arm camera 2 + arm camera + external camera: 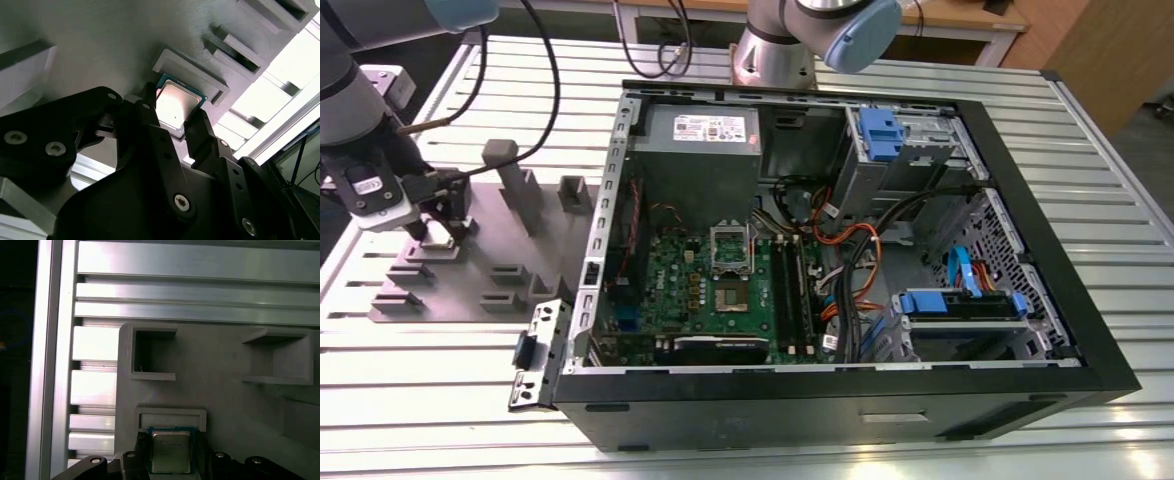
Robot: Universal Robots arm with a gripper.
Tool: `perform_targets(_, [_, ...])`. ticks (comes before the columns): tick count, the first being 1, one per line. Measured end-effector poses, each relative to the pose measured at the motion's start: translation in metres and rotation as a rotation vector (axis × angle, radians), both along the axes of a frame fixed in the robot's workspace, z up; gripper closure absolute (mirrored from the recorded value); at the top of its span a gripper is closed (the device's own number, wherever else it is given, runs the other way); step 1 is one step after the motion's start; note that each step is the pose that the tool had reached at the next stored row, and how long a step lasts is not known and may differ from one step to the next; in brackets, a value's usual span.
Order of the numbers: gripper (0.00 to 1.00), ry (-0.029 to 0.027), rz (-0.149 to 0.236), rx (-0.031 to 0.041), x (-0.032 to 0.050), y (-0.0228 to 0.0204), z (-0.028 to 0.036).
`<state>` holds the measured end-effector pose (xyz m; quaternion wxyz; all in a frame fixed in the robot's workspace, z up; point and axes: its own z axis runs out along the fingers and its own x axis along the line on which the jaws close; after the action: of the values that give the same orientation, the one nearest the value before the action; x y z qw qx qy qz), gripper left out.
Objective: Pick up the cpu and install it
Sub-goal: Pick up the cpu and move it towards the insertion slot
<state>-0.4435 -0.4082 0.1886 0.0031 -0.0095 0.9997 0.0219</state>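
Note:
The cpu (176, 104), a small square chip with a silvery top and a green rim, sits between my two black fingers (199, 131) in both wrist views, right beside a raised pocket frame of the grey tray (125, 45). My gripper (439, 231) hangs low over the tray's left side in the exterior view, with its jaws closed against the chip's (170, 452) two opposite edges. Whether the chip has left the tray surface I cannot tell. Inside the open computer case, the green motherboard (680, 290) shows its bare socket (730, 293) with the silver frame (730, 243) flipped up.
The grey tray (520, 250) carries upright blocks and empty pockets (150, 355). The silver case wall (594, 250) stands between tray and motherboard. Cables (847, 250), memory slots and blue drive brackets (961, 302) crowd the case's right side. A second arm's base (781, 55) stands behind the case.

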Motion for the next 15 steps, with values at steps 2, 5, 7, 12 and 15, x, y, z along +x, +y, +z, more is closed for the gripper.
perform_targets(2, [0.53, 0.0001, 0.000, -0.0001, 0.0000, 0.0000, 0.0011])
perform_targets(5, [0.53, 0.0001, 0.000, -0.0001, 0.0000, 0.0000, 0.0029])
perform_targets(7, [0.53, 0.0000, 0.000, 0.0000, 0.0000, 0.0000, 0.0040])
perform_targets(12, [0.53, 0.0002, 0.000, -0.0001, 0.0000, 0.0000, 0.0076])
perform_targets(15, [0.53, 0.0001, 0.000, -0.0001, 0.0000, 0.0000, 0.0100])
